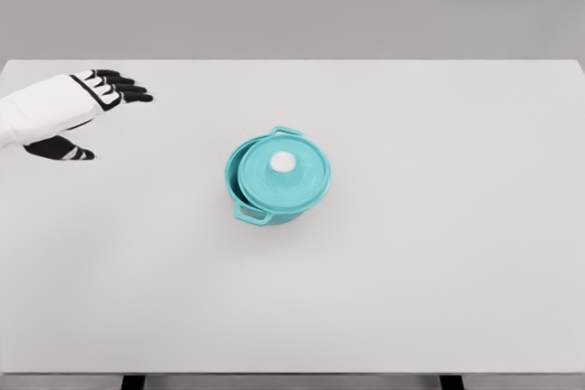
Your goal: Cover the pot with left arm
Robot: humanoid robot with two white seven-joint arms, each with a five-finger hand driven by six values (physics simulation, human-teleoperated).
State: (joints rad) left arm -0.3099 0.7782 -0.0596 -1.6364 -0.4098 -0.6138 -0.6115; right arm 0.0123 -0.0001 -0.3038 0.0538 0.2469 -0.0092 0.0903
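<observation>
Although the round teal lid (283, 173) with its white knob (283, 163) already sits on the teal two-handled pot (249, 191), it rides off-centre, pushed toward the upper right so that a crescent of the pot's rim and inside shows at the left. Pot and lid stand a little left of the middle of the pale grey table (439, 262). One loop handle (253, 216) juts toward the lower left and the other handle (286, 131) toward the top, so the handle line, the pot's long axis, runs diagonally from lower left to upper right.

Judging by this, the covering looks nearly done but not seated: the next move probably calls for reaching back to the knob and nudging the lid down-left until it drops square on the rim.

Well apart, near the table's left edge, the white left hand (78, 111) hovers with its black fingers (128, 90) spread and stretched, holding nothing. No right arm shows.
</observation>
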